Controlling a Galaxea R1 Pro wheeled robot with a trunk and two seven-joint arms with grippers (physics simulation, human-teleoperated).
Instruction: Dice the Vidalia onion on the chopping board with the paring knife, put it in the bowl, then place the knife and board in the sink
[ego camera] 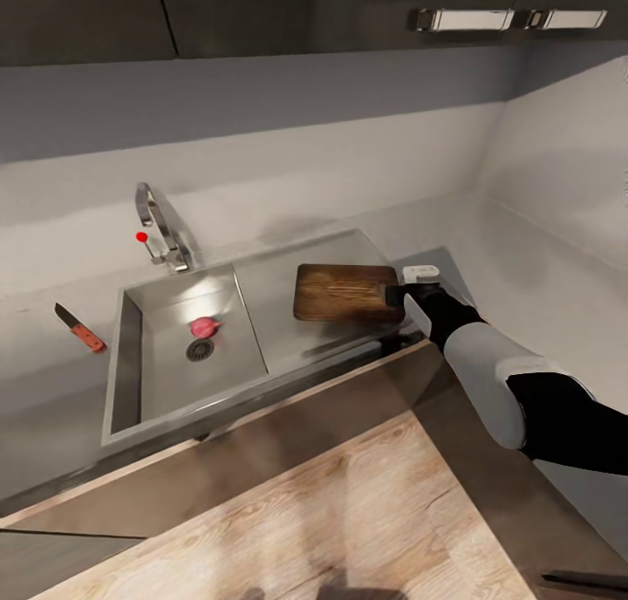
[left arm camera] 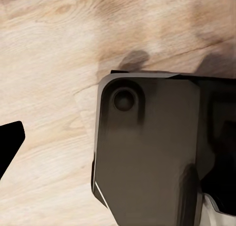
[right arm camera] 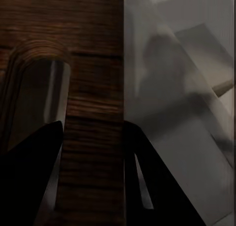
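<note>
Above the flat steel drainboard (ego camera: 296, 334), one dark-brown wooden chopping board (ego camera: 344, 292) held up, right gripper (ego camera: 399, 294) clasping its handle end, one pinkish onion (ego camera: 204, 326) sitting beside the basin drain (ego camera: 200, 350), one red-handled paring knife (ego camera: 80, 328) resting on the grey countertop (ego camera: 52, 364).

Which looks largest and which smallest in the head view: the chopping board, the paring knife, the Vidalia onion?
1. chopping board, held above the drainboard of the sink, clearly the largest.
2. paring knife, on the countertop, slim but longer than the onion.
3. Vidalia onion, in the basin, the smallest.
</note>
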